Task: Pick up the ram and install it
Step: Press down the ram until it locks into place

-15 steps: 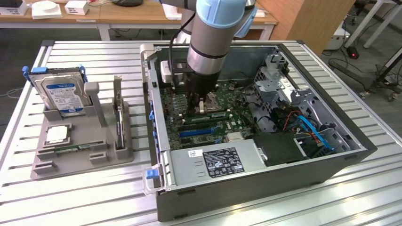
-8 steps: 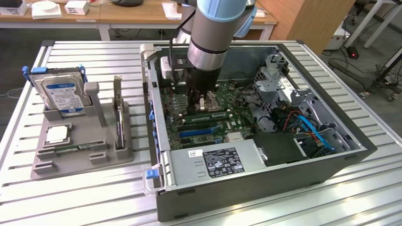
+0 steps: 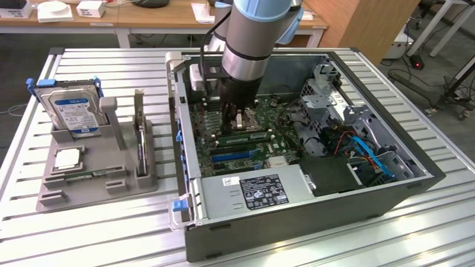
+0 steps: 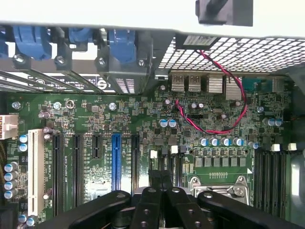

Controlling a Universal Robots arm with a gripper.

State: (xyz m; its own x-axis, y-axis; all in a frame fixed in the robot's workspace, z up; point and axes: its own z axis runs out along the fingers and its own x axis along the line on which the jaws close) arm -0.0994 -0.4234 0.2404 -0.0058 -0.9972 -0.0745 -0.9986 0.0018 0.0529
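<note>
My gripper (image 3: 239, 118) reaches down inside the open computer case (image 3: 415, 186), low over the green motherboard (image 4: 119, 119). In the wrist view its black fingers (image 4: 151, 191) are pressed together and shut, and I see nothing between them. They hover next to the metal processor socket (image 4: 219, 183) and the black expansion slots. A long green ram (image 3: 241, 137) lies along the memory slots right beside the gripper, on the side toward the power supply. A second thin stick (image 3: 139, 139) stands on edge in the grey holder at the exterior view's left.
The grey holder (image 3: 44, 197) also carries a silver hard drive (image 3: 72, 111) with a blue-white label and a small square processor (image 3: 67, 158). A power supply (image 3: 248, 192), drive cage (image 3: 326, 92) and blue and red cables (image 3: 371, 158) crowd the case.
</note>
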